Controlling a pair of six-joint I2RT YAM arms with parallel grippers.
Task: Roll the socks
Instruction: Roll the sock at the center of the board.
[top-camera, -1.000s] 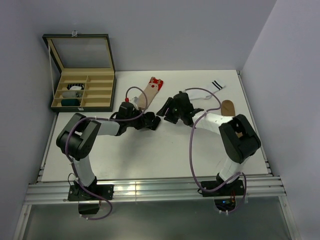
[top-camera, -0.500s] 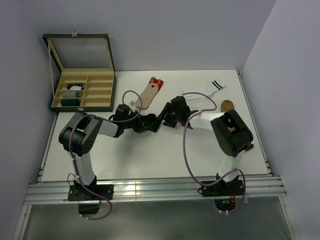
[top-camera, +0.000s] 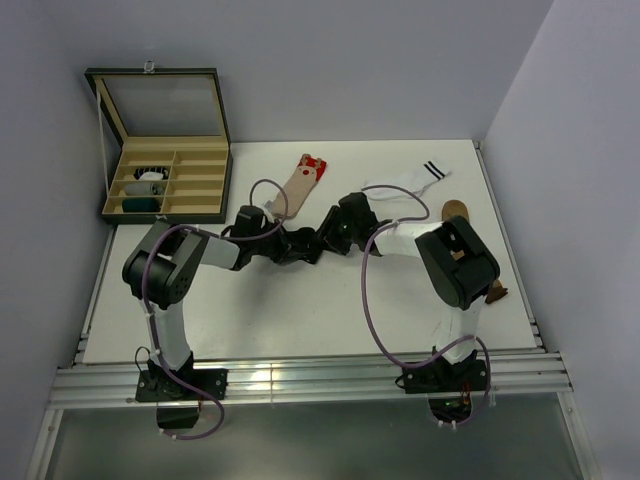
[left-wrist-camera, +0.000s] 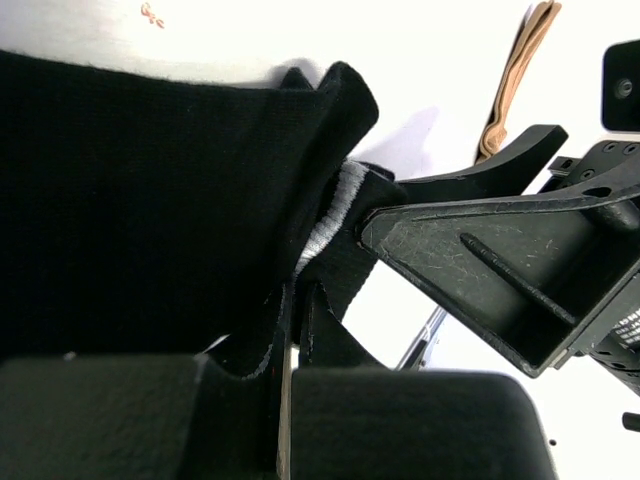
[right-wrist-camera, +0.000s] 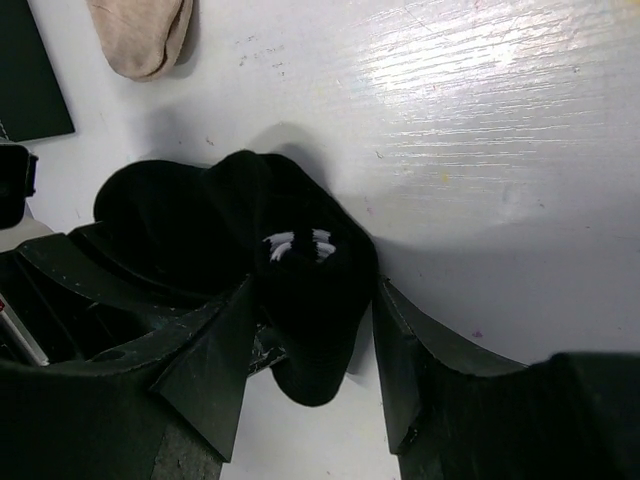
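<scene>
The black sock (top-camera: 316, 243) with white cuff stripes lies bunched at mid-table between my two grippers. In the left wrist view it (left-wrist-camera: 150, 200) fills the left side, and my left gripper (left-wrist-camera: 290, 370) is shut on a thin fold of it. My left gripper (top-camera: 300, 246) comes from the left. My right gripper (top-camera: 335, 236) meets it from the right. In the right wrist view my right gripper (right-wrist-camera: 310, 340) is open and straddles the rolled end of the sock (right-wrist-camera: 300, 290), with a slim gap at the right finger (right-wrist-camera: 410, 360).
A beige sock with a red cuff (top-camera: 303, 180) lies behind the grippers. A white sock with black stripes (top-camera: 408, 183) and a brown sock (top-camera: 455, 212) lie at the back right. An open green compartment case (top-camera: 165, 185) holding rolled socks stands at the back left.
My right gripper has moved down beside the left gripper, and now straddles the black sock. The left gripper has stayed shut on the sock and shifted only slightly.
</scene>
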